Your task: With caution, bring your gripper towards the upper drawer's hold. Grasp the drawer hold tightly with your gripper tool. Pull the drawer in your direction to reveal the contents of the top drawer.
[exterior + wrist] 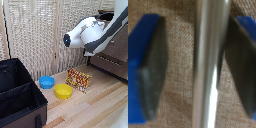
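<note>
Exterior view, arm: The bulky white robot arm (87,32) is reaching in from about two o'clock toward the dark brown dresser (112,52) at three o'clock, its wrist turned so that the tool is meeting the drawer fronts head-on.
Exterior view, gripper: The arm's own bulk is hiding the gripper and the handle it is working on; neither is showing from this side.
Exterior view, floor: A blue bowl (46,82) and a yellow bowl (63,91) are sitting just beside each other near six o'clock, with a patterned box (79,79) leaning to their right and a black case (20,97) filling eight o'clock. None is lying in the arm's path.
Exterior view, backdrop: A pale woven screen (35,35) is closing off the rear.
Wrist view, the gripper (192,67): Its two blue-black fingers (150,70) are standing apart, one at nine o'clock and one at three o'clock, straddling the bar with nothing clamped; the nine o'clock gap is clear, the three o'clock one too blurred to judge.
Wrist view, the drawer hold (207,65): The silver bar is running from twelve to six o'clock between the fingers, nearer the three o'clock one, just released as the fingers open.
Wrist view, the top drawer (178,45): Only a brown, grainy patch behind the bar is showing; edges are being cut off and the close focus is blurring everything.
</note>
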Tool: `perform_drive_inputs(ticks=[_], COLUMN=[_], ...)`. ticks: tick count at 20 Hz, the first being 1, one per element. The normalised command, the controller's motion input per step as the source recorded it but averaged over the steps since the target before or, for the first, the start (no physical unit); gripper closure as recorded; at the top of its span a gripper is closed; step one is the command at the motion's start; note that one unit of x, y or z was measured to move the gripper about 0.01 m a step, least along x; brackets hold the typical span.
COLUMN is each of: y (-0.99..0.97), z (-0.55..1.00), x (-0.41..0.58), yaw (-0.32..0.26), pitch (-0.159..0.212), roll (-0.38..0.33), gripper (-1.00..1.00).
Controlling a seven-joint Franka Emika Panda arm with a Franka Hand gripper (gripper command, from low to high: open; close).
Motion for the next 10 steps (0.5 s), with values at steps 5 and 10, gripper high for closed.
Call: perform_drive_inputs(ticks=[5,10], y=[0.43,0.62], z=[0.04,-0.01], x=[0.408,0.416], yaw=[-0.012,0.013], pitch=[-0.017,-0.006], roll=[-0.014,-0.004], gripper=[-1.0,-1.0])
